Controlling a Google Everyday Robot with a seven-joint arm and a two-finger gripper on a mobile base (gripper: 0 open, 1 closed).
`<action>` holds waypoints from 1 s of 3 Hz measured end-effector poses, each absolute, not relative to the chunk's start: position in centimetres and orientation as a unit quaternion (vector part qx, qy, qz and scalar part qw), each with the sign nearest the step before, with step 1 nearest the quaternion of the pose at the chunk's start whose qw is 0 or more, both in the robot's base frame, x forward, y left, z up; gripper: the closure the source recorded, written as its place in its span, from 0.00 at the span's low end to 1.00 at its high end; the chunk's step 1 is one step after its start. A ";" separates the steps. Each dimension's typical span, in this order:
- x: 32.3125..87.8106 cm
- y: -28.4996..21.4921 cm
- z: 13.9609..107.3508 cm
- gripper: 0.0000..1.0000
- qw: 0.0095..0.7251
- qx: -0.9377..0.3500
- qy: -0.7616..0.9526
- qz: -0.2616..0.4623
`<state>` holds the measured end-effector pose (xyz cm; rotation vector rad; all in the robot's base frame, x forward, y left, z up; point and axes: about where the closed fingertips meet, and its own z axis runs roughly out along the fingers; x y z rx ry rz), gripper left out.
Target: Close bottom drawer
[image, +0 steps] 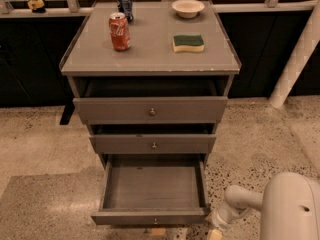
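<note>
The grey three-drawer cabinet (150, 59) stands in the middle of the camera view. Its bottom drawer (150, 217) is pulled far out, showing a bare grey inside and a small round knob (155, 221) on its flat front. My gripper (216, 230) is low at the bottom right, just right of the drawer's front right corner, at the end of the white arm (240, 200). It holds nothing that I can see.
The top drawer (150, 110) and middle drawer (152, 144) stand slightly out. On the cabinet top are a red can (119, 31), a blue can (124, 3), a bowl (188, 7) and a sponge (188, 42). A white post (295, 64) rises at the right. The floor is speckled.
</note>
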<state>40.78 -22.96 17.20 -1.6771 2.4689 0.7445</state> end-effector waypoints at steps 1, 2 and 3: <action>41.7 -23.9 15.7 0.00 0.066 -0.495 0.821 0.278; 41.0 -23.3 13.1 0.00 0.062 -0.432 0.830 0.349; 44.5 -23.7 12.4 0.00 0.060 -0.397 0.839 0.367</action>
